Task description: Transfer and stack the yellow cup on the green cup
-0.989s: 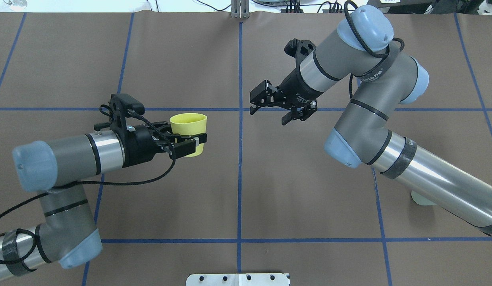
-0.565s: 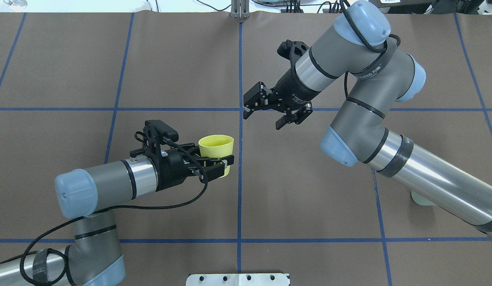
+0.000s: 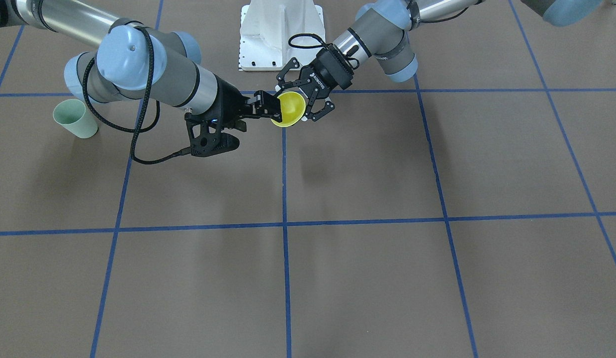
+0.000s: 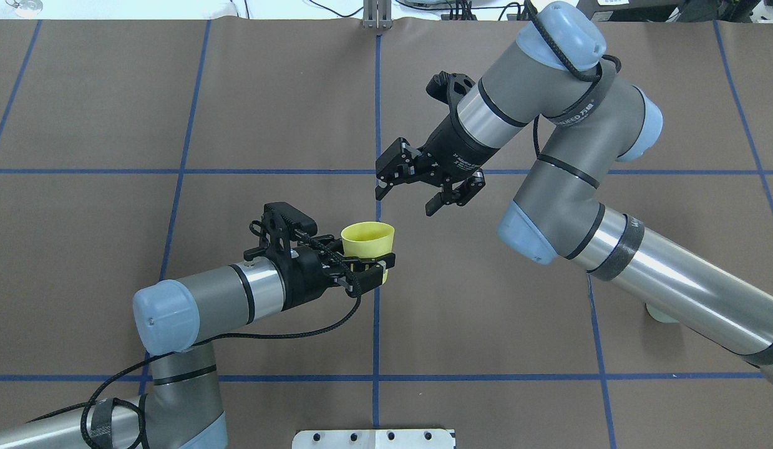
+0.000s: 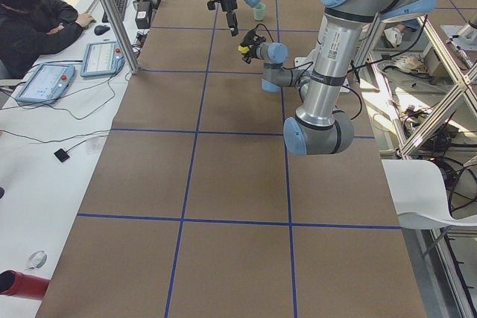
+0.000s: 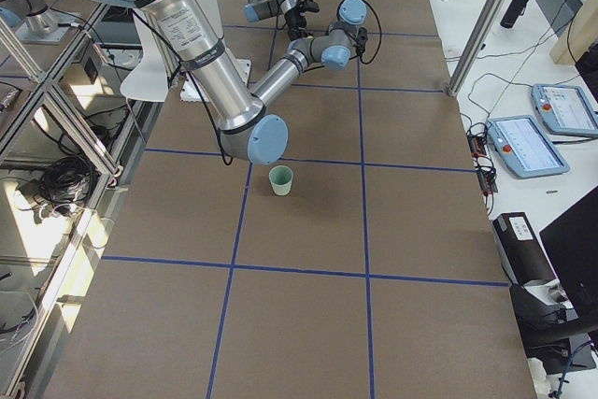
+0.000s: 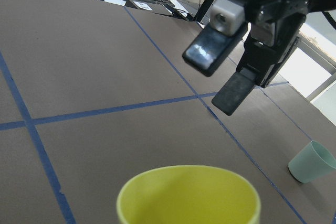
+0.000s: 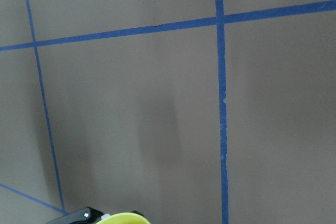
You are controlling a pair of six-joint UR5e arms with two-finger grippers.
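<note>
My left gripper (image 4: 369, 267) is shut on the yellow cup (image 4: 367, 239), held tilted above the table at the centre tape line. The cup also shows in the front view (image 3: 288, 108), the left wrist view (image 7: 189, 195), and at the bottom edge of the right wrist view (image 8: 123, 217). My right gripper (image 4: 405, 201) is open and empty, just beyond the cup and apart from it; its fingers (image 7: 236, 88) hang above the cup's far side. The green cup (image 3: 75, 118) stands upright on the table under my right arm, partly hidden from overhead (image 4: 662, 313).
Brown table cover with a blue tape grid. The white robot base plate (image 4: 374, 438) sits at the near edge. A metal post (image 4: 377, 15) stands at the far edge. An operator (image 5: 33, 24) sits at a desk beside the table.
My left arm has carried the yellow cup right and nearer the robot, up to the centre line. My right gripper has shifted slightly left toward the cup and stayed open.
</note>
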